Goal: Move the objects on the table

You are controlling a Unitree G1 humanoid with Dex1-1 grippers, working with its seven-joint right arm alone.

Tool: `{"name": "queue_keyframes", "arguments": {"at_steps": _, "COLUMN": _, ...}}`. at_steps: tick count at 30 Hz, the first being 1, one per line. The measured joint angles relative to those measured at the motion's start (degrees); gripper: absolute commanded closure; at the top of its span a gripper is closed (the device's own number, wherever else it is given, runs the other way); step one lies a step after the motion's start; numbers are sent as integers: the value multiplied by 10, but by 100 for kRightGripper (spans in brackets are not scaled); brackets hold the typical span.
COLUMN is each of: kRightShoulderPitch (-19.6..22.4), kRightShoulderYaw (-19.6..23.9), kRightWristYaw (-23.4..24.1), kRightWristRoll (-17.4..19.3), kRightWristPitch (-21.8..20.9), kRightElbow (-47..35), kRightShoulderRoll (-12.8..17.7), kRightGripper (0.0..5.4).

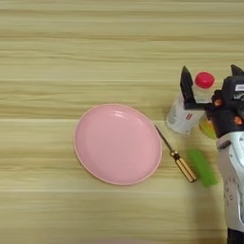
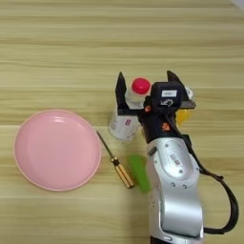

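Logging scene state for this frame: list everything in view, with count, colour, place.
Table: 1, light-brown wood grain, fills the view.
Plate: 1, pink, left of the other things, nothing on it.
Clear bottle: 1, red cap, white label, right of the plate, between the two gripper fingers.
Orange-juice bottle: 1, orange, mostly hidden behind the gripper, right of the clear bottle.
Screwdriver: 1, thin metal shaft, amber and black handle, lying just off the plate's right rim.
Green object: 1, lying by the screwdriver handle, partly under the arm; cannot tell what it is.
Right gripper: 1, black fingers spread open, on either side of the clear bottle's top.
Right forearm: 1, silver, entering from the bottom edge.
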State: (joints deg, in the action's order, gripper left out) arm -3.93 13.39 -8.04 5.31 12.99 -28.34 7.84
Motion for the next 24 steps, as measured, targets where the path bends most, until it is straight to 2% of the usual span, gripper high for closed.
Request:
{"name": "queue_keyframes", "arguments": {"at_steps": 4, "kRightShoulderPitch": -1, "kRightShoulderYaw": 0, "kRightWristYaw": -4, "kRightWristRoll": 17, "kRightWristPitch": 3, "kRightElbow": 17, "kRightShoulderRoll": -1, "kRightGripper": 3}}
{"name": "queue_keyframes", "arguments": {"at_steps": 24, "kRightShoulderPitch": -7, "kRightShoulderYaw": -18, "kRightWristYaw": 1, "kRightWristRoll": 13, "kRightWristPitch": 2, "kRightElbow": 82, "kRightShoulderRoll": -1, "kRightGripper": 3}}
